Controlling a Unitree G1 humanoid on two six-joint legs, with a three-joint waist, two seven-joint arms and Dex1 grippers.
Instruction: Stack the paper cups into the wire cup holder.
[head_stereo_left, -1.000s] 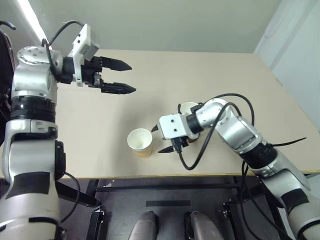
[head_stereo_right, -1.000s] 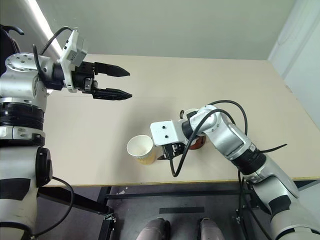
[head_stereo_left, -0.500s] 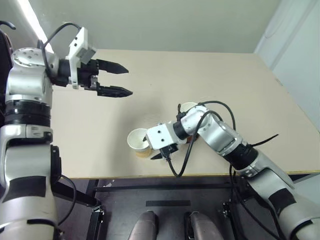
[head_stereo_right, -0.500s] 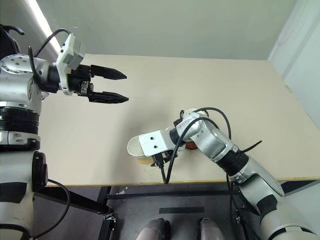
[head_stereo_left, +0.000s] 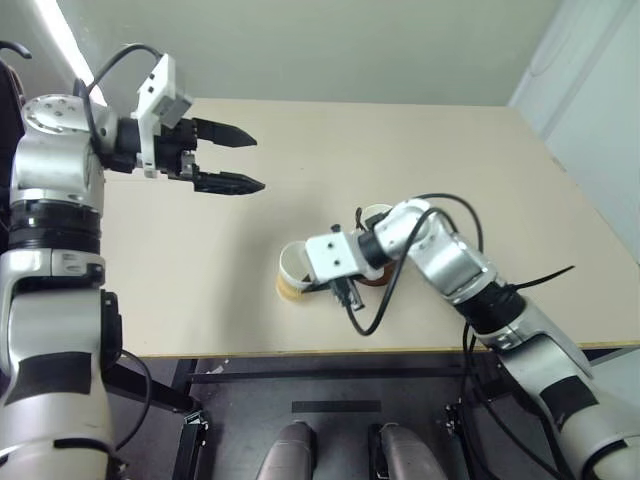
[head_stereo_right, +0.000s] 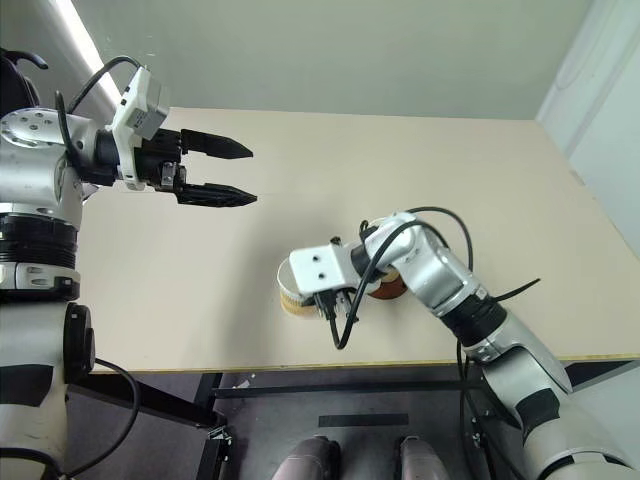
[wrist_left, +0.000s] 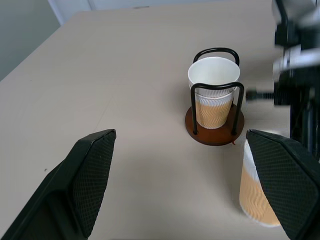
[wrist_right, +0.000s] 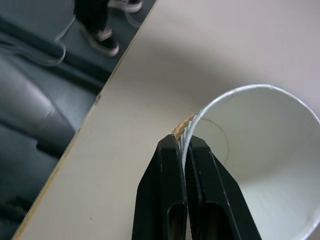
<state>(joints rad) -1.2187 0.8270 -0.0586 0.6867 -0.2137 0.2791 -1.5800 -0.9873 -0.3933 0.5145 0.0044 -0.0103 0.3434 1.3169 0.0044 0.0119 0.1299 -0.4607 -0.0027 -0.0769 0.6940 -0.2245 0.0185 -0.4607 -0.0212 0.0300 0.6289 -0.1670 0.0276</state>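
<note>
Right gripper (wrist_right: 185, 145): its jaws are clamped together on the rim of a paper cup (wrist_right: 260, 165), one finger outside the wall and one inside; the pinched edge is seen between the fingertips in the right wrist view.
Held cup: a tan-yellow cup with a white inside, seen near the front edge of the tabletop (head_stereo_left: 400, 160) in the head views, partly hidden behind the white wrist block; it appears upright with its mouth open upward. Whether its base rests on the tabletop cannot be told.
Wire cup holder (wrist_left: 214, 134): a round reddish-brown disc base with two black wire loops, standing upright on the tabletop just beside the held cup, on the robot's right of it.
Cups in holder (wrist_left: 213, 95): two nested paper cups are seated upright between the wire loops, the upper one's white rim level with the tops of the loops.
Left gripper (head_stereo_left: 240, 160): its jaws are spread wide apart and nothing is held; it is raised above the far left part of the tabletop, well apart from the cups and the holder, pointing toward the robot's right.
Floor (wrist_right: 45, 65): dark flooring with cables and a person's shoes is seen beyond the tabletop edge in the right wrist view.
</note>
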